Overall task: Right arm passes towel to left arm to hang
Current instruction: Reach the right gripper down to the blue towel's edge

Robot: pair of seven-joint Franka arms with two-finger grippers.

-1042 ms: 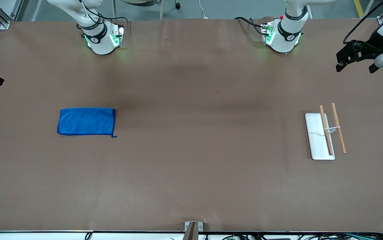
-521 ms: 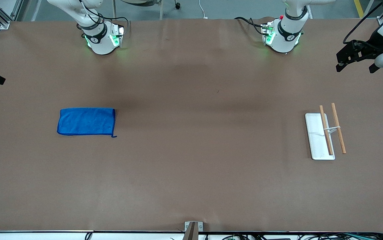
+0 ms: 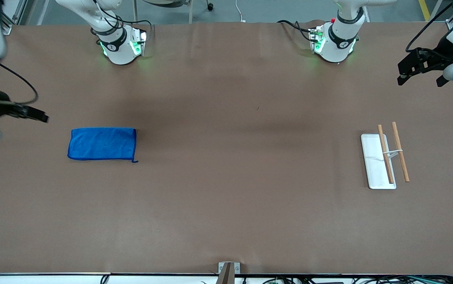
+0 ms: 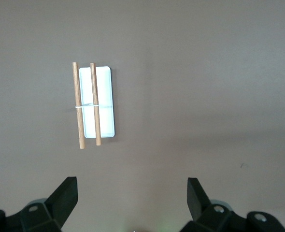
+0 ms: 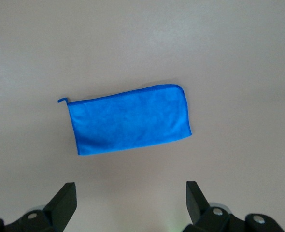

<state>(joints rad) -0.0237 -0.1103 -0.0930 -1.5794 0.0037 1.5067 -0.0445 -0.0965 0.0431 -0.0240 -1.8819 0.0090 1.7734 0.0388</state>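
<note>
Blue soft rectangular towel (image 3: pixel 102 144), flat

I count one towel (image 3: pixel 102 144), lying flat on the bench (image 3: pixel 226 197) under the right arm's open jaws. Under the left arm's open jaws I count one white rack base (image 3: pixel 375 161) carrying two wooden rods (image 3: pixel 400 152). I count two arms.
</note>
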